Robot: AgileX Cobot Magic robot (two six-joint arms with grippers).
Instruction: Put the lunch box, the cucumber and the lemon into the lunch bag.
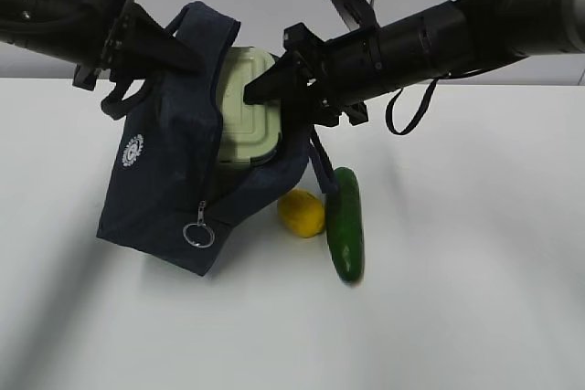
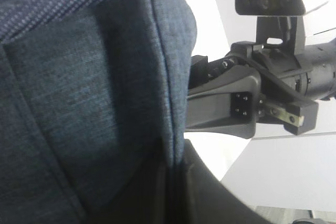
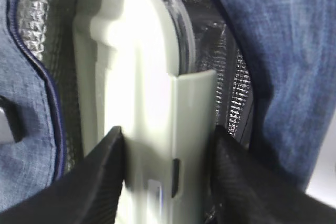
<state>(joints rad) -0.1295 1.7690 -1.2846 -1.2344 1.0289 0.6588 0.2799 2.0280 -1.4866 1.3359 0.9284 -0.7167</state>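
Right tool (image 3: 167, 174): its two black fingers (image 3: 102, 182) press on either side of the pale green lunch box (image 3: 142, 103), pinching it across its thin edge; the box sits partway inside the open mouth of the lunch bag (image 3: 273, 56), silver quilted lining visible on both sides of it. From the front, the right tool (image 1: 265, 89) comes in from the right and meets the lunch box (image 1: 245, 107) at the bag's top opening, the lid face turned toward the camera and its lower part sunk behind the navy fabric. Left tool (image 1: 187, 59): pressed together on the upper rim or handle of the lunch bag (image 1: 164, 198), which is tipped to the left and lifted at that side; in the left wrist view the fabric (image 2: 94, 93) fills the left part of the frame, so the exact pinch point cannot be told. Zipper ring pull (image 1: 198, 235) hangs at the front corner. The lemon (image 1: 302, 213) lies on the white surface (image 1: 457, 271) just right of the bag's base, the cucumber (image 1: 345, 224) beside it, apparently touching.
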